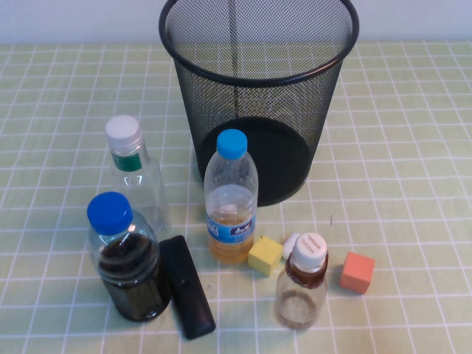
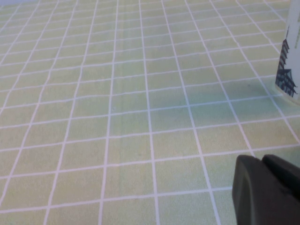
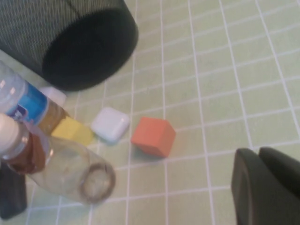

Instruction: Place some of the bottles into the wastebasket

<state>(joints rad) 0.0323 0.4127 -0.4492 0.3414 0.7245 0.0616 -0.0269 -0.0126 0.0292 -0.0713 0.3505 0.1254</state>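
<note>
Both bottles, the small bottle [image 1: 302, 284] and the taller bottle [image 1: 134, 173], stand upright on the surface [image 1: 413, 147] before the wastebasket [image 1: 258, 96], untouched, since the left gripper [image 2: 267, 192] and right gripper [image 3: 267, 187] hover off to either side, jaws shut on nothing.

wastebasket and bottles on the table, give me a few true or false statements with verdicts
1. The wastebasket stands upright with no bottle visible inside. True.
2. The small brown-necked bottle lies on its side. False: it stands upright.
3. The green-banded bottle has a white cap. True.
4. The orange cube sits inside the wastebasket. False: it rests on the table.
5. The right pincer holds a bottle. False: it grips nothing, like the left pincer.
</note>
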